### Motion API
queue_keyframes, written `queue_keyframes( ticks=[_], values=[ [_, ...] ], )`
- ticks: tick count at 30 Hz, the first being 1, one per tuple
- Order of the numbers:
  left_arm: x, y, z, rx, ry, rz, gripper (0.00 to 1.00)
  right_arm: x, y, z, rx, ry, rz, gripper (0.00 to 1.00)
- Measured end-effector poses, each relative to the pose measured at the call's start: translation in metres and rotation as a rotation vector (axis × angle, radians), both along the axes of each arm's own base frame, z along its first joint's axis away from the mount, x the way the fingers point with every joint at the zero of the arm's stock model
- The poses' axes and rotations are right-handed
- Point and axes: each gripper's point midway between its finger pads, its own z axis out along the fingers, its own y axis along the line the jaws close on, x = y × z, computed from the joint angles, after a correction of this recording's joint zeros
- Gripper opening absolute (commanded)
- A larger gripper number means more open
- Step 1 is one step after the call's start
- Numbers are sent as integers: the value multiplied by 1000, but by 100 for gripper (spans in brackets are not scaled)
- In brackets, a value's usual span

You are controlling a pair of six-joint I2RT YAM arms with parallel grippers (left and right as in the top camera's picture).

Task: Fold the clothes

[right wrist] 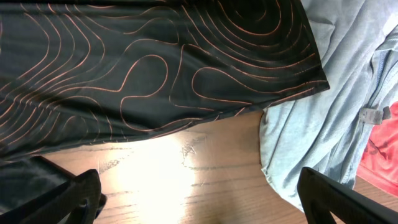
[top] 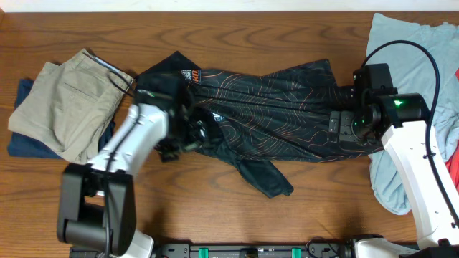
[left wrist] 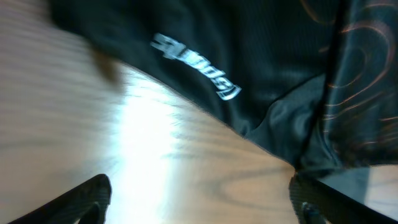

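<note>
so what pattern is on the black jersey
Thin orange contour lines across the jersey, clearest in the right wrist view.

Both arms same build: white shell links, black joint housings. Left arm point(top: 133, 140) has a boxy black link. Right arm point(top: 416, 165): green light point(top: 396, 102) just behind the right end effector point(right wrist: 199, 190), black cable point(top: 401, 44) looping off behind it. Fingers point(left wrist: 84, 198) matte black.

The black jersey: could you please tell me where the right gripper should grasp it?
Probably the jersey along its edge on bare wood, approached from that side: it lies flat and exposed just ahead of the open right gripper, clear of the light-blue shirt.
</note>
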Motion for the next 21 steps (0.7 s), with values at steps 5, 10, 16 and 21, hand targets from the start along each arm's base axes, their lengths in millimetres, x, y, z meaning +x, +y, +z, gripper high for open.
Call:
queue_keyframes(
  ticks=[5,10,16,21],
  values=[
    [-20,-32,-31,-19,-17,-33,86,0,0,0,0,0,0,99],
    [-6,-64,-33,-78,-133,-45,81,-1,0,0,0,3,0,99],
    [-4,-71,-37,-64,-166,-46,40,-2,0,0,0,9,0,99],
    [-5,-62,-42,-14,-165,-29,6,-3,0,-1,0,11,0,99]
  ],
)
